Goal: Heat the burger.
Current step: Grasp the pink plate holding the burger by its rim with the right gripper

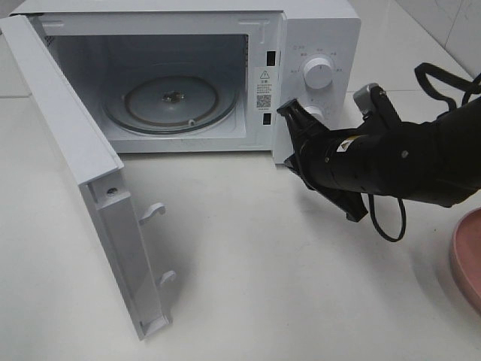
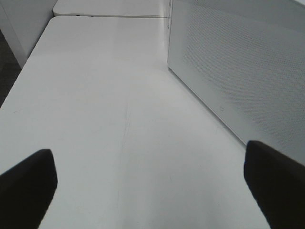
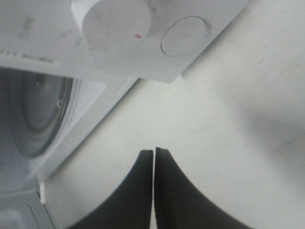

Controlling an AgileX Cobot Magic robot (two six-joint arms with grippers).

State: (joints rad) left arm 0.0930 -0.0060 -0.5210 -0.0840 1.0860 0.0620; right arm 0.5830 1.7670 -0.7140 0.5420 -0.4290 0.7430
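Note:
The burger is out of view in all three views. The white microwave point(image 1: 316, 30) stands open, its door point(image 1: 90, 188) swung out to the left and its glass turntable point(image 1: 171, 101) bare. My right gripper point(image 1: 290, 113) is shut with nothing in it and hovers just in front of the control panel's lower knob point(image 1: 314, 113). The right wrist view shows its fingertips point(image 3: 154, 152) pressed together over the table below that knob point(image 3: 112, 19). My left gripper point(image 2: 152, 191) is open and empty over bare table beside the microwave's open door.
A round pink plate point(image 1: 470, 259) shows at the right edge of the table. A black cable point(image 1: 387, 222) loops under the right arm. The open door juts far toward the table's front left. A round button point(image 3: 183, 36) sits beside the knob.

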